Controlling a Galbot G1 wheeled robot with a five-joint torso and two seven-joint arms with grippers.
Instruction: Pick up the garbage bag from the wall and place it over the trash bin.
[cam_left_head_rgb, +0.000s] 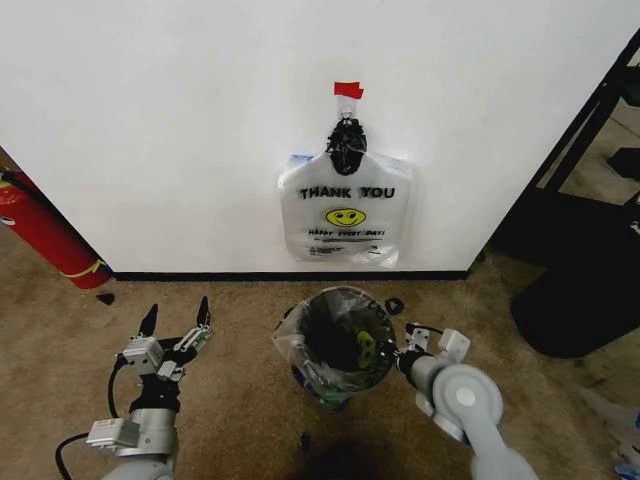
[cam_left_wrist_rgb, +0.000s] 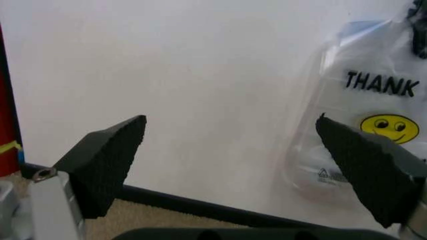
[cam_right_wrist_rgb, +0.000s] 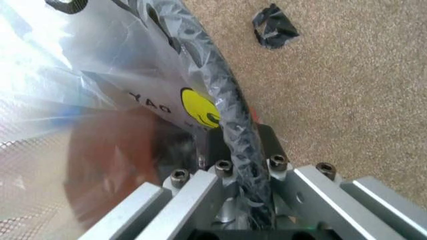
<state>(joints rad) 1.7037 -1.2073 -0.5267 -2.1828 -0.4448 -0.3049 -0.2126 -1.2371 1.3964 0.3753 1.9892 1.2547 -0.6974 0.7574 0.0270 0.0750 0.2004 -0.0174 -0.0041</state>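
Garbage bag (cam_left_head_rgb: 330, 350) lining trash bin (cam_right_wrist_rgb: 230, 125) — right hand (cam_left_head_rgb: 400, 358) half-hidden

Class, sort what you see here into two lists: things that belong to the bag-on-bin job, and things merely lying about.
Belong to the job:
garbage bag, already lining the bin
trash bin
right gripper, at the bin's rim
left gripper, open beside the bin
wall

Lying about:
bundle of bags hanging on the wall
red fire extinguisher
black scrap on the carpet
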